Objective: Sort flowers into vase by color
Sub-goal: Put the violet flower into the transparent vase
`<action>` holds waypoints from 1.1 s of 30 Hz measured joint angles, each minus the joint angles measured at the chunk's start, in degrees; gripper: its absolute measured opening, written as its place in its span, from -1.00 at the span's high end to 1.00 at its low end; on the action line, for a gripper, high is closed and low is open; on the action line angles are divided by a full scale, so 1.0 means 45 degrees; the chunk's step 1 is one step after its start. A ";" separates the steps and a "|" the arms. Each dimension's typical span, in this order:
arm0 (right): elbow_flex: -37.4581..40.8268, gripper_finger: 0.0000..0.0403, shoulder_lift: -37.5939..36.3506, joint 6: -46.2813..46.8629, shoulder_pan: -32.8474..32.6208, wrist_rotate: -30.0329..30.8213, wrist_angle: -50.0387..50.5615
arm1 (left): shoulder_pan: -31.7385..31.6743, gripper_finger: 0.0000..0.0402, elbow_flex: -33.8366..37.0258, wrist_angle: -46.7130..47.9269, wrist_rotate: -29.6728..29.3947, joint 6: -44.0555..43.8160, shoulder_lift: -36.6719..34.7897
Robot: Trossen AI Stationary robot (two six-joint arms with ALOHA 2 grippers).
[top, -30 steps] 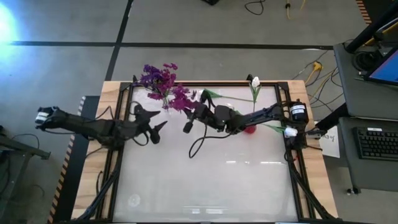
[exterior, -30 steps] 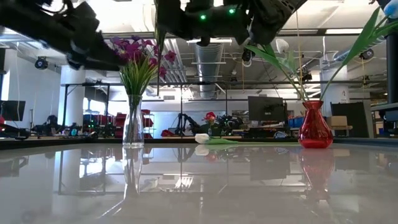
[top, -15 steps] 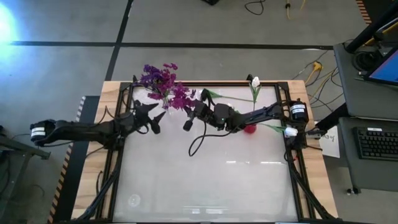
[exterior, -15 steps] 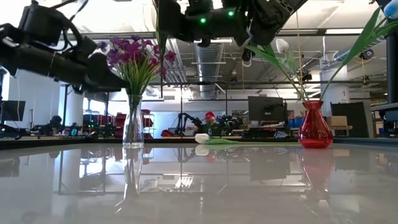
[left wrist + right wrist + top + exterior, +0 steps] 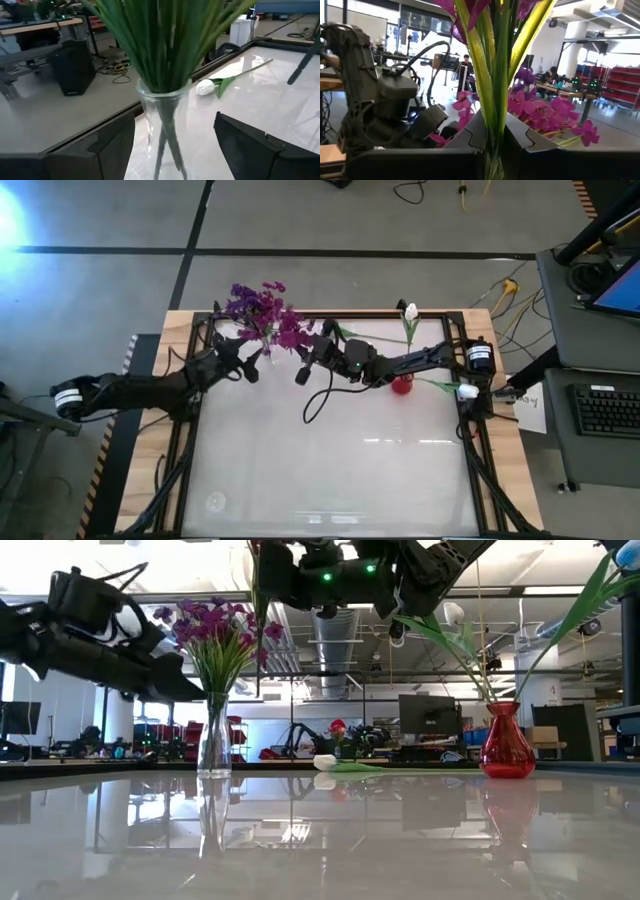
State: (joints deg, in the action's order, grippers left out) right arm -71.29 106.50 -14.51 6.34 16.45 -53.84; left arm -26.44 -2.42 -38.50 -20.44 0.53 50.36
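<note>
Glossy white bench (image 5: 330,470), framed in pale wood with dark rails along the edges. Carries a clear glass vase (image 5: 214,738) of purple flowers (image 5: 218,623) near the far left corner and a red vase (image 5: 506,745) with long green stems toward the far right. Between the two, flat on the surface, a single white tulip (image 5: 326,762), bud toward the clear vase.
</note>
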 joint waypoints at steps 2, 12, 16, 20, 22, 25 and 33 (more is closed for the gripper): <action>0.0000 0.89 0.0005 0.0080 0.0050 0.0000 0.0005 | -0.0733 -0.30 0.0036 -0.0658 0.0919 0.0098 0.0654; 0.0000 0.89 0.0019 -0.0109 0.0081 -0.0034 0.0082 | -0.2435 -0.30 0.0199 -0.4847 0.3095 0.0746 0.4325; -0.0071 0.89 0.0019 -0.0119 0.0100 -0.0129 0.0097 | -0.2449 -0.30 -0.0141 -0.5658 0.3097 0.1002 0.5441; -0.0073 0.89 0.0019 -0.0127 0.0129 -0.0374 0.0107 | -0.2486 -0.30 -0.0643 -0.5772 0.3030 0.1006 0.6426; -0.0073 0.89 0.0019 -0.0128 0.0139 -0.0379 0.0115 | -0.2486 -0.30 -0.0873 -0.5865 0.3004 0.1013 0.6894; -0.0073 0.89 0.0024 -0.0124 0.0139 -0.0379 0.0110 | -0.2486 -0.30 -0.1128 -0.6636 0.3000 0.1162 0.7592; -0.0154 0.89 0.0034 -0.0158 0.0210 -0.0484 0.0233 | -0.2535 -0.17 -0.1151 -0.8977 0.2968 0.1184 0.9126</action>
State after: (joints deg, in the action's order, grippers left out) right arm -71.98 106.65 -15.22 7.28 14.27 -52.80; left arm -37.85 -7.60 -78.89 -7.08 5.86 91.43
